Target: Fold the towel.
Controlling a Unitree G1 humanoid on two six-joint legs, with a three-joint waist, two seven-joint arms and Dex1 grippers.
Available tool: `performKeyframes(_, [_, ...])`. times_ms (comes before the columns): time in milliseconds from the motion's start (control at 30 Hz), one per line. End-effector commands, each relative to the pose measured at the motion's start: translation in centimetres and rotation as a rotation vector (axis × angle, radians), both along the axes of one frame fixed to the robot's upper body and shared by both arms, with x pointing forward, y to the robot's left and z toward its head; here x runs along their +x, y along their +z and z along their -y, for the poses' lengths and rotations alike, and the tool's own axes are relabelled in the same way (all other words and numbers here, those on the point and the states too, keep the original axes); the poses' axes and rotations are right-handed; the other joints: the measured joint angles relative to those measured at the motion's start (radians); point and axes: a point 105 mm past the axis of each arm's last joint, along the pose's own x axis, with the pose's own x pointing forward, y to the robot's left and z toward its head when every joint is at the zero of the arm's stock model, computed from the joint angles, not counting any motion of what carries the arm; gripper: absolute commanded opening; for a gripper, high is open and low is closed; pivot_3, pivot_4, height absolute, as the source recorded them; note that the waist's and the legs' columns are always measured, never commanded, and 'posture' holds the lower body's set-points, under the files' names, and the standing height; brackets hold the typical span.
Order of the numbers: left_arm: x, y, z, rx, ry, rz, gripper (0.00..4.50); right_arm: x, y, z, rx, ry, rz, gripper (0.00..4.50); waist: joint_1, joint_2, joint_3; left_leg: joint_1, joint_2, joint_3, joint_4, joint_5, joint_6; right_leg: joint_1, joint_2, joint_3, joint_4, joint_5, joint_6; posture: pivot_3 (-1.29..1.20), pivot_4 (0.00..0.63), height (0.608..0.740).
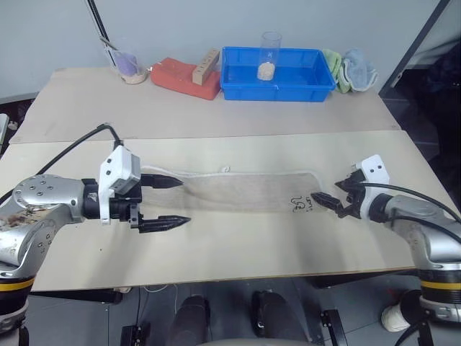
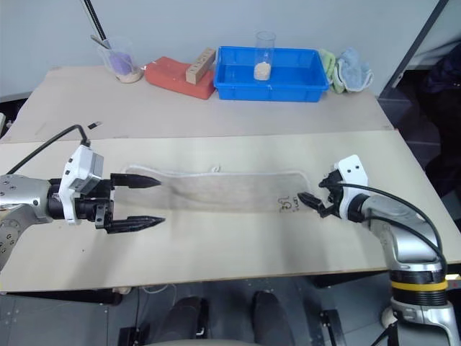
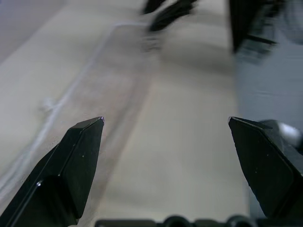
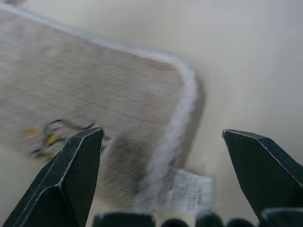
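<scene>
Towel point(image 1: 238, 189): one, folded long; left end effector point(image 1: 173, 202), right end effector point(image 1: 322, 200), both spread.

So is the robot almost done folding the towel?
Partly. The towel already lies as a long narrow strip across the table, so one lengthwise fold looks done. Right now nothing is held: the left gripper and right gripper sit at opposite ends of it with jaws open. Folding the strip shorter, end to end, probably still remains.
</scene>
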Motion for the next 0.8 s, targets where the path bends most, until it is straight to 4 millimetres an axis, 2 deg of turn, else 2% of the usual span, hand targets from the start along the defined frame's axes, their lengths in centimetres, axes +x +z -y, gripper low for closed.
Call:
performKeyframes(33, [-1.4,1.6,1.5,-0.054,-0.147,0.029,4.5,0.7,0.4,0.0,0.031,-0.018,0.022,4.46,0.0,0.0,0.0,0.0,0.0,0.0,0.0,0.0,0.0,0.0,0.0,0.0,0.0,0.0,0.0,0.0,0.15,0.74])
performKeyframes(167, [-1.9,1.8,2.8,-0.079,-0.24,0.038,4.5,0.8,-0.7,-0.6,0.053,-0.008,-0.017,4.46,0.0,0.0,0.0,0.0,0.0,0.0,0.001,0.0,0.0,0.001,0.0,0.0,0.0,0.0,0.0,0.0,0.15,0.74])
performKeyframes(200, [-2.1,1.7,3.1,-0.077,-0.259,0.041,4.5,0.8,-0.8,-0.7,0.055,-0.011,-0.02,4.21,0.0,0.0,0.0,0.0,0.0,0.0,0.001,0.0,0.0,0.001,0.0,0.0,0.0,0.0,0.0,0.0,0.15,0.74])
performKeyframes(367, [-1.6,1.2,3.2,-0.036,-0.282,0.066,4.5,0.6,-0.8,-1.4,0.094,-0.002,-0.027,2.63,-0.002,0.0,0.0,0.001,0.0,0.0,0.0,0.0,0.001,0.001,0.001,0.0,0.0,0.0,0.0,0.0,0.15,0.74])
performKeyframes(500, [-0.8,0.6,2.4,0.005,-0.235,0.096,4.5,0.5,-0.1,-1.1,0.126,-0.009,-0.009,1.26,-0.003,0.0,0.0,0.001,0.001,0.0,0.0,0.0,0.001,0.001,0.002,0.001,0.0,0.0,0.0,0.0,0.15,0.74])
performKeyframes(633, [-1.1,0.3,2.3,0.0,-0.222,0.091,4.5,0.6,0.8,-0.6,0.152,-0.017,-0.003,0.03,-0.002,0.0,0.0,0.001,0.001,0.0,0.0,-0.001,0.001,0.001,0.002,0.001,0.0,0.0,0.0,0.0,0.15,0.74])
performKeyframes(800, [-1.3,0.5,2.5,-0.033,-0.202,0.088,4.5,1.1,2.4,0.4,0.18,-0.028,0.008,0.03,0.001,0.0,0.0,0.0,0.001,0.0,0.001,0.0,0.001,0.001,0.001,0.001,0.0,0.0,0.0,0.0,0.15,0.74])
